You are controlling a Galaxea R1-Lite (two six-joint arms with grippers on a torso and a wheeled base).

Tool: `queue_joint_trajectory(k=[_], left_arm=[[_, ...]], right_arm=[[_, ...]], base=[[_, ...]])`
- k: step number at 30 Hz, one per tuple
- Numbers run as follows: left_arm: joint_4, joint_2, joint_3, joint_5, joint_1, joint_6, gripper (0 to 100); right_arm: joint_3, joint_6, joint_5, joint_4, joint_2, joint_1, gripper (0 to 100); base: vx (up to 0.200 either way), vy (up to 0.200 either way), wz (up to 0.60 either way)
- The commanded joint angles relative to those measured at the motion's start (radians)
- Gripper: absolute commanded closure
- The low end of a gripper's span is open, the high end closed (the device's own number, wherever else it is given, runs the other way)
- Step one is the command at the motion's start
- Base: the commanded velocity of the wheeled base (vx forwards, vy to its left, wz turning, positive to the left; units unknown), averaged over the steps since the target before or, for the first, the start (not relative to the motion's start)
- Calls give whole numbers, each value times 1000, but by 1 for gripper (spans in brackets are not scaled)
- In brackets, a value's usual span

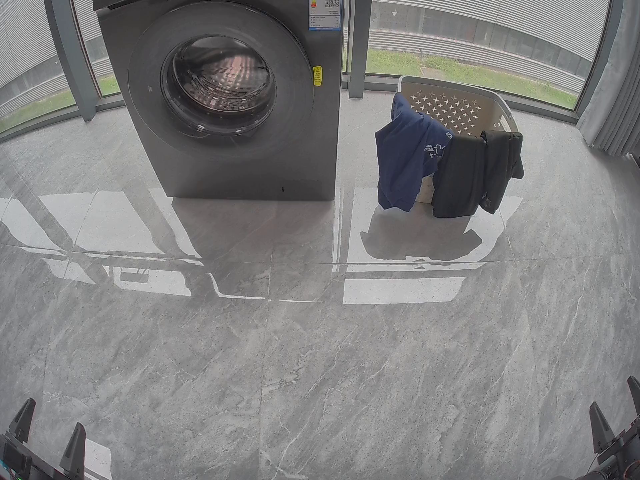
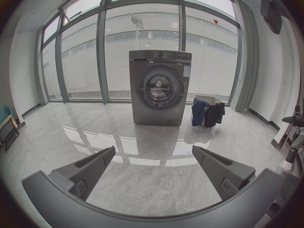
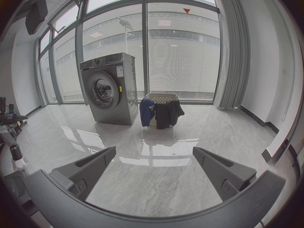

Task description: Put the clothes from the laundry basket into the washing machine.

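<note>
The spread-open left tool point(image 2: 153, 152) faces the washing machine point(image 2: 158, 87).

i see the grey front-loading washing machine point(image 1: 227, 88) standing on the floor by the windows, its round porthole facing me. just beside it on my right sits the white laundry basket point(image 1: 460, 105), with a blue shirt point(image 1: 403, 155) and two dark garments point(image 1: 477, 168) draped over its front rim.

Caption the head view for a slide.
Washing machine by the window, white laundry basket beside it with a blue garment and dark clothes draped over its rim.
</note>
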Motion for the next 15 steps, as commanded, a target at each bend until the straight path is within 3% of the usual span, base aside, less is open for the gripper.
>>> queue_joint_trajectory(k=[1,8,15], left_arm=[[0,-7,15,0,0,-2,0],[0,-7,15,-1,-2,-2,0],[0,-7,15,-1,-2,-5,0]], right_arm=[[18,-1,-1,-1,-13,-3,0],[18,2,-2,1,-12,-4,0],[18,2,-2,1,-12,-4,0]], base=[[0,0,0],[0,0,0],[200,0,0]])
